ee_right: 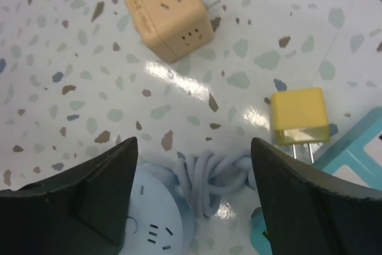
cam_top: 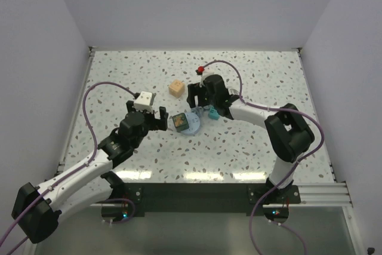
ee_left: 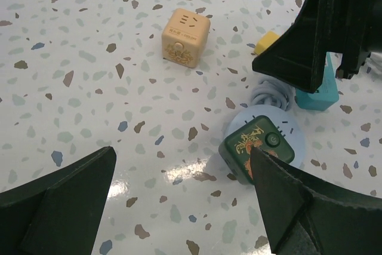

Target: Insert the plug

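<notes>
Fingers of left gripper [ee_left: 182, 153]: spread wide, empty, just beside the round pale-blue socket hub [ee_left: 297, 138]. Fingers of right gripper [ee_right: 194, 144]: parted, grasping nothing, over the hub's coiled cable [ee_right: 215, 183]. Task item, dark green plug [ee_left: 256, 147]: resting on the hub; prong seating indiscernible. Beyond the hub: tan cube socket [ee_left: 186, 37].

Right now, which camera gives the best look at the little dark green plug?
The left wrist view: the green plug is close and sharp, its printed top face clear, at the round socket. The top view shows the plug only as a small dark square. The right wrist view misses it.
</notes>
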### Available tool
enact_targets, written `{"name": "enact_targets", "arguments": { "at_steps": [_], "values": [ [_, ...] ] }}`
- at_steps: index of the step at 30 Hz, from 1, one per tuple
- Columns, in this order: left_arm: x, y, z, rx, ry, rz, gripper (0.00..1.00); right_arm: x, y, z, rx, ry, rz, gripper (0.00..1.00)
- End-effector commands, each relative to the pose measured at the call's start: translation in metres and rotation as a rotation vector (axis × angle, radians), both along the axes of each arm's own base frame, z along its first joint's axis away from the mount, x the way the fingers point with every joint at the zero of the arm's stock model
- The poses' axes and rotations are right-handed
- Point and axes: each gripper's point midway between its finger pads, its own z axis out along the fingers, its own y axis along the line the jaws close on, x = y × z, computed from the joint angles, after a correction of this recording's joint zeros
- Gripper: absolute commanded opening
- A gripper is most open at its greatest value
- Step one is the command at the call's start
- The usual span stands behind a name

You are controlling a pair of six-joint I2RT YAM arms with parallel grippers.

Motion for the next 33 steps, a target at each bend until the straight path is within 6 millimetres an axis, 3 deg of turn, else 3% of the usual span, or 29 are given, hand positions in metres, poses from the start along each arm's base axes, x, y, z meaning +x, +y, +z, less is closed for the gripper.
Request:
{"name": "enact_targets", "arguments": {
  "at_steps": [1, 6, 11, 12, 13, 15, 16, 17, 20, 22, 23, 24, 26, 33],
  "values": [
    [0.007, 0.004, 0.015, -0.060, -0.053, 0.042, 1.00, 0.029, 0.025, 0.078, 0.082, -0.203, 0.117, 0.80],
    [0.024, 0.005, 0.026, -0.109, -0.096, -0.006, 1.00, 0.061, 0.063, 0.071, 0.110, -0.205, 0.309, 0.84],
    [0.036, 0.000, 0.019, -0.121, -0.098, -0.087, 1.00, 0.072, 0.086, 0.058, 0.083, -0.194, 0.434, 0.85],
    [0.038, -0.002, 0.023, -0.128, -0.118, -0.101, 1.00, 0.077, 0.092, 0.068, 0.090, -0.212, 0.451, 0.86],
    [0.037, -0.006, 0.023, -0.134, -0.121, -0.127, 1.00, 0.073, 0.094, 0.048, 0.066, -0.170, 0.492, 0.86],
    [0.040, -0.007, 0.023, -0.138, -0.127, -0.138, 1.00, 0.078, 0.099, 0.052, 0.062, -0.187, 0.519, 0.86],
    [0.040, -0.007, 0.023, -0.140, -0.129, -0.147, 1.00, 0.074, 0.101, 0.036, 0.054, -0.141, 0.546, 0.86],
    [0.042, -0.005, 0.022, -0.140, -0.131, -0.140, 1.00, 0.078, 0.103, 0.040, 0.047, -0.156, 0.557, 0.86],
    [0.043, -0.003, 0.018, -0.141, -0.124, -0.143, 1.00, 0.080, 0.103, 0.020, 0.012, -0.112, 0.564, 0.87],
    [0.044, -0.002, 0.017, -0.144, -0.124, -0.143, 1.00, 0.086, 0.102, 0.019, -0.011, -0.111, 0.561, 0.87],
    [0.045, 0.000, 0.016, -0.146, -0.122, -0.143, 1.00, 0.086, 0.102, 0.005, -0.029, -0.085, 0.563, 0.87],
    [0.045, 0.000, 0.016, -0.148, -0.121, -0.142, 1.00, 0.091, 0.105, 0.010, -0.038, -0.103, 0.570, 0.87],
    [0.045, 0.001, 0.016, -0.151, -0.123, -0.147, 1.00, 0.090, 0.104, -0.006, -0.069, -0.062, 0.567, 0.88],
    [0.045, 0.002, 0.014, -0.157, -0.126, -0.149, 1.00, 0.100, 0.103, -0.025, -0.181, -0.062, 0.563, 0.88]
  ]
}}
